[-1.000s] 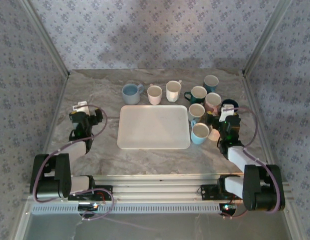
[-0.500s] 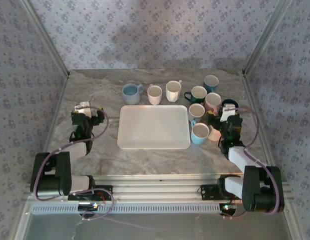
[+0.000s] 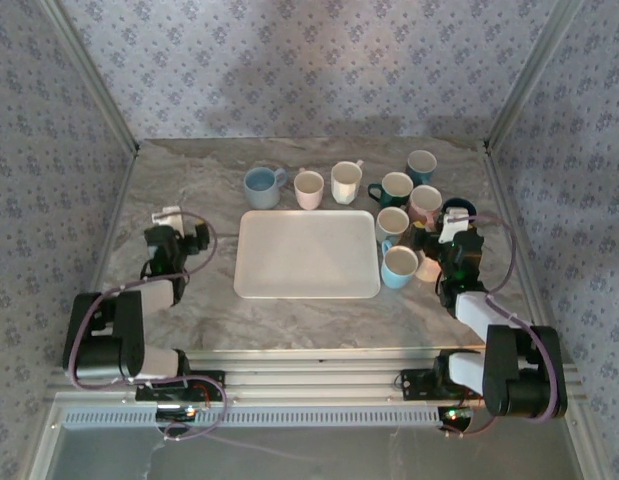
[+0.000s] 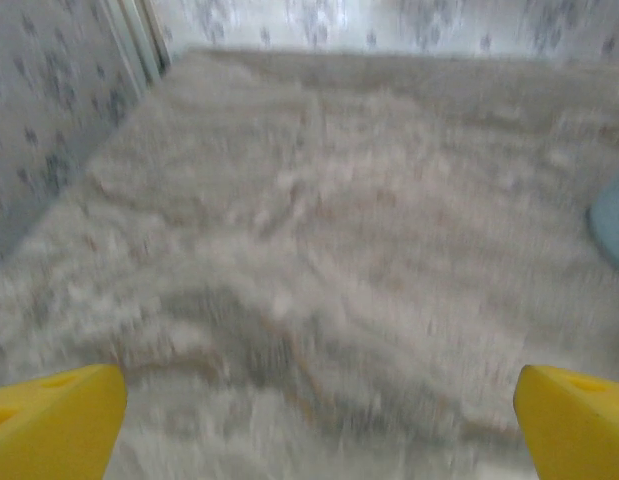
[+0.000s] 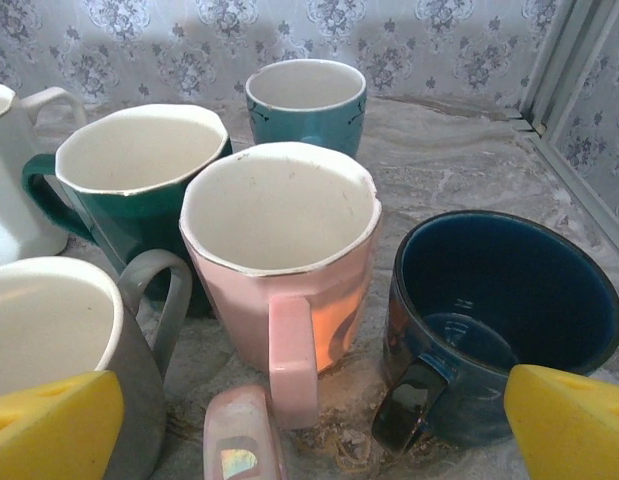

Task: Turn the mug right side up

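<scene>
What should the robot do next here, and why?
Probably lower the right gripper a little onto the low pink mug just beneath it. Its jaws are wide open, and the upright mugs ahead already stand mouth up, so this one seems the mug to turn.

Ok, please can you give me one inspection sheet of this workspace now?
Surface: marble table; white tray in the middle, nothing on it.
Job's things: small pink thing by the right arm, perhaps the mug to turn; pose unclear.
Clutter: nine upright mugs behind and right of the tray.
Grippers: left gripper open over bare table; right gripper open, facing the mugs.
Cables: purple cables loop along both arms.
Surroundings: patterned walls on three sides.
</scene>
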